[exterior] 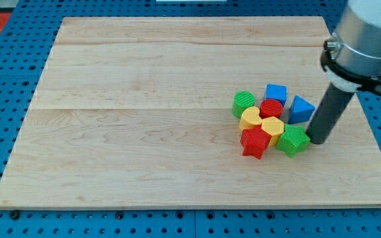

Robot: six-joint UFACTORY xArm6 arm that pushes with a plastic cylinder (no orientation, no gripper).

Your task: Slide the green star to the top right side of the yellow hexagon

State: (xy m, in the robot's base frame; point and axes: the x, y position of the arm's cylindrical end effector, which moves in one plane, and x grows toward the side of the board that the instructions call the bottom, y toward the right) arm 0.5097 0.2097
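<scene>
Camera view shows you my tip point(317, 141), bare rod holding nothing, touching the green star point(292, 140) from the view's right; the star sits at the yellow hexagon's point(272, 126) lower right.

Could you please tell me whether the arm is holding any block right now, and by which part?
Nothing is held; my tip only rests beside the green star, on its right in the view.
</scene>
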